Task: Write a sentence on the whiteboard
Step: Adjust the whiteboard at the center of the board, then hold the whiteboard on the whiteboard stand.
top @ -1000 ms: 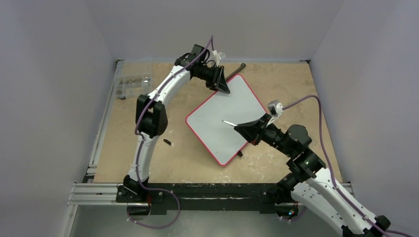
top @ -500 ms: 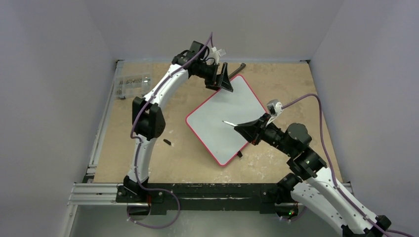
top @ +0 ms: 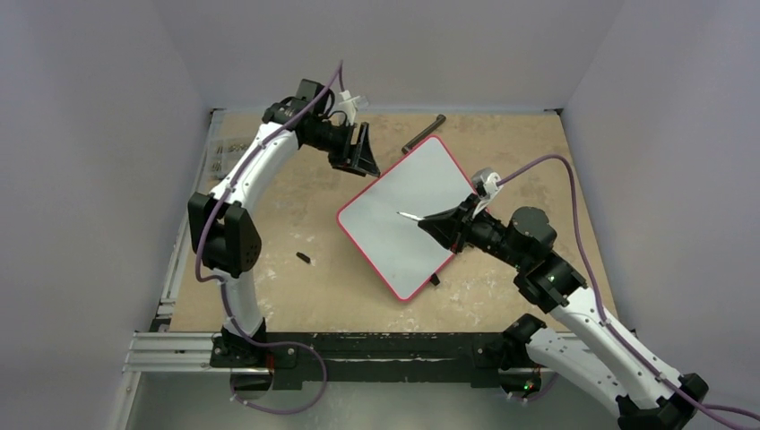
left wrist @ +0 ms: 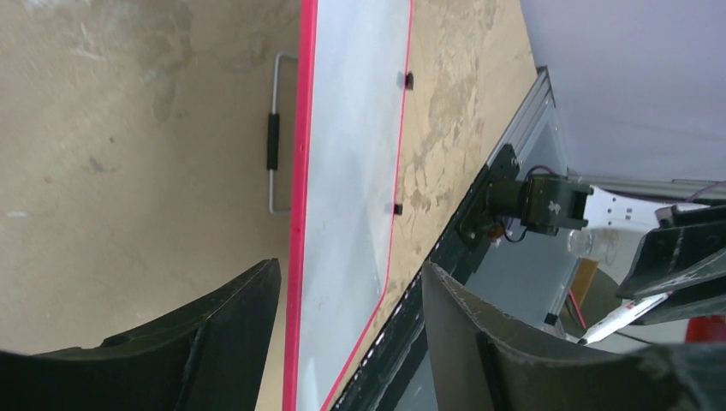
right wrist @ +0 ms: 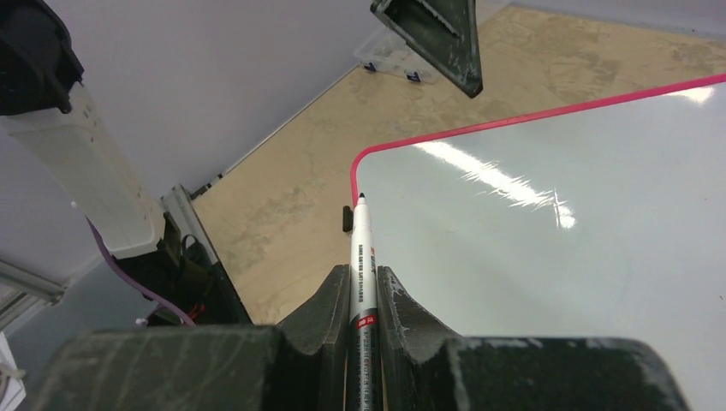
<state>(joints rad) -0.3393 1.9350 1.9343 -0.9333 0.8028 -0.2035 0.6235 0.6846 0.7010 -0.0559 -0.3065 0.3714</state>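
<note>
Our right hand (right wrist: 360,278) pinches the marker (right wrist: 360,229) above the blank whiteboard (top: 408,193); next our left hand grips the board's edge.

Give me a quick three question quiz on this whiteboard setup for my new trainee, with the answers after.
1. True or false: the whiteboard already carries writing.
2. What does the right pincer grip: A an eraser, B a marker, C nothing?
3. Fill in: the left pincer hangs beside the board with its jaws ___.
Key: 1 false; 2 B; 3 open.
</note>
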